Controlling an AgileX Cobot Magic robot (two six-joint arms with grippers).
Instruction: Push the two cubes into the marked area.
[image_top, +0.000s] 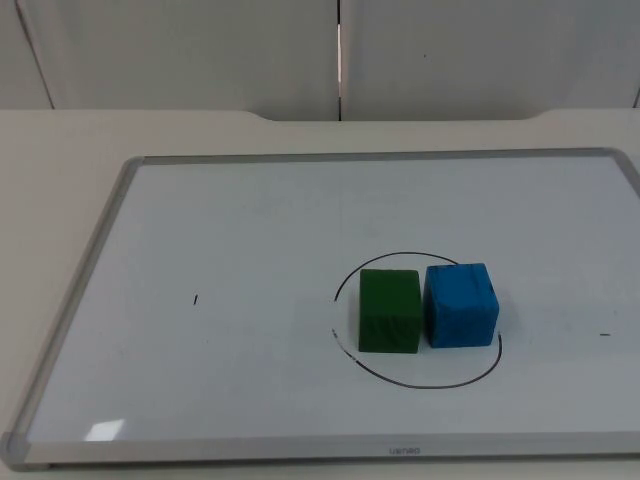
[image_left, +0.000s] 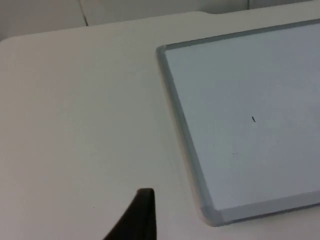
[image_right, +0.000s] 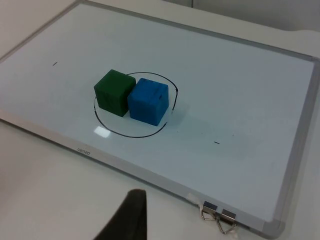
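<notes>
A green cube (image_top: 389, 310) and a blue cube (image_top: 460, 304) stand side by side, touching, on a whiteboard (image_top: 250, 220). Both sit inside a hand-drawn black ring (image_top: 420, 384); the blue one reaches the ring's right-hand line. The right wrist view has the same pair, green cube (image_right: 114, 92) and blue cube (image_right: 148, 101), inside the ring (image_right: 130, 135). My right gripper (image_right: 131, 212) hangs over the bare table short of the board's near edge, well away from the cubes. My left gripper (image_left: 142, 210) waits over the table beside the whiteboard's (image_left: 250, 90) left corner.
The whiteboard has a raised grey frame (image_top: 95, 250) all round. Two metal clips (image_right: 218, 218) stick out at one of its corners. Short pen marks (image_top: 196, 299) lie on the board left and right of the ring. The grey partition wall (image_top: 200, 50) closes the far side.
</notes>
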